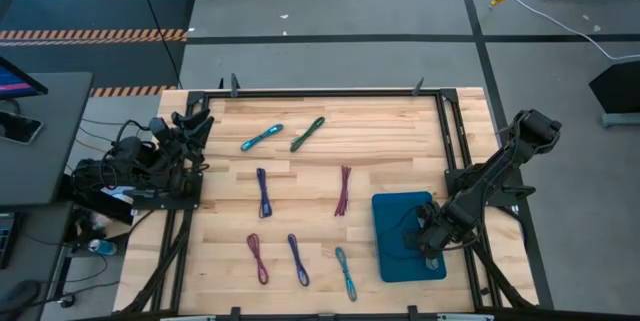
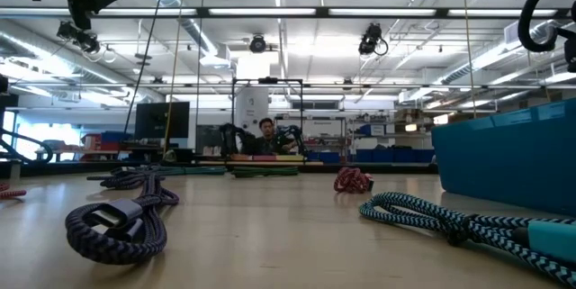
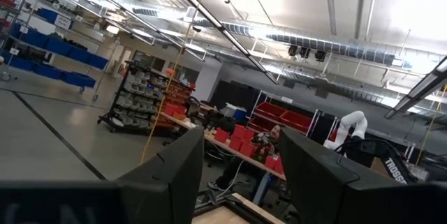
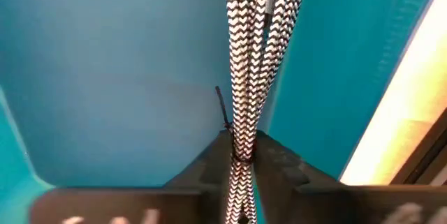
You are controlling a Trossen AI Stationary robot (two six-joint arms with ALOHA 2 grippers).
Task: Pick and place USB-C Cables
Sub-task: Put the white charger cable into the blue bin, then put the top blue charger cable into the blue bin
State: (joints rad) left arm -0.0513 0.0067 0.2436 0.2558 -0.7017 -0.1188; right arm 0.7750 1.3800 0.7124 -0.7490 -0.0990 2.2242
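Note:
My right gripper is over the blue bin at the table's right and is shut on a grey, black-and-white braided cable bundle. Several other cable bundles lie flat on the wooden table: teal, green, navy, maroon, purple, blue and another teal. My left gripper waits open and empty at the table's far left, pointing out into the room. My right gripper pinches the grey cable bundle between its two fingers, several strands together, at a spot toward one end. The fingers lie in line with the bundle, which runs out ahead of them over the bin's blue floor. Whether it touches the floor, I cannot tell.
The bin's near wall shows tall at the right in the low view, with the near teal cable and the navy cable in front. Black frame rails run beside the bin. A person sits far behind the table.

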